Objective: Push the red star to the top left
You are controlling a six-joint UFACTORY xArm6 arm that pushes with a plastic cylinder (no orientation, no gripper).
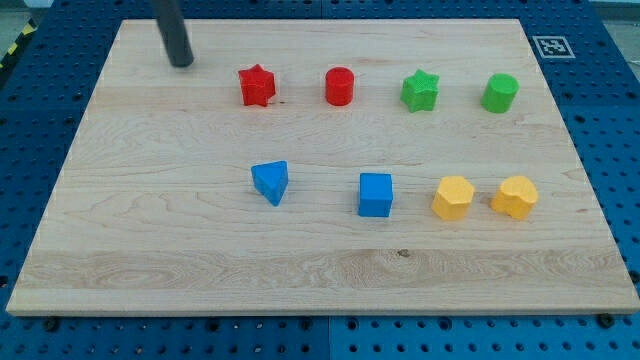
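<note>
- The red star [257,86] was a small five-pointed block, lying flat on the wooden tabletop [180,250] in the upper row, left of the red cylinder [339,86].
- My tip [182,63], a plain rod without closing parts, stood apart, to the star's upper left.

no readable text; a fiducial marker [552,46] beside the board [320,270].
</note>
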